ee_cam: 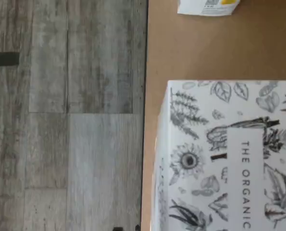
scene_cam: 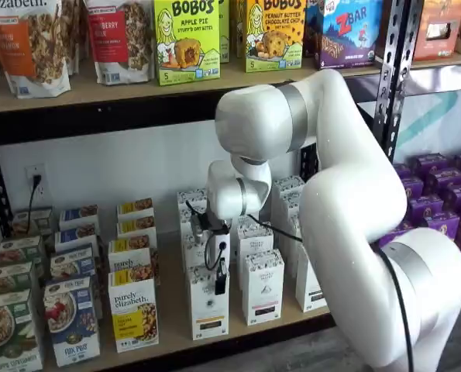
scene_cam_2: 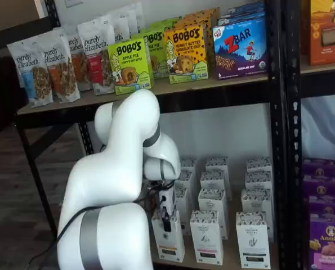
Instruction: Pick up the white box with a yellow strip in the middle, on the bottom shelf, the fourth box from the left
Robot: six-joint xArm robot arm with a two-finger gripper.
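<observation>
Bottom shelf (scene_cam: 168,341), left to right: purely elizabeth box (scene_cam: 133,310) in front; just beside it the white box (scene_cam: 208,306), front of its row, gold band low on its face. Gripper (scene_cam: 221,280) hangs just before its upper front; fingers released, holding nothing. Pink-banded white carton (scene_cam: 263,287) next.

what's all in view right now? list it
white box: one, white with gold band, front of the bottom shelf, below the gripper
white cartons with pink or black bands: several, white, bottom shelf beside it
purely elizabeth boxes: several, white and yellow, bottom shelf
Bobo's boxes: two at the front, green and orange-yellow, upper shelf
ZBar box: one, blue, upper shelf
purple boxes: several, neighbouring bay
gripper: one, black fingers side-on
</observation>
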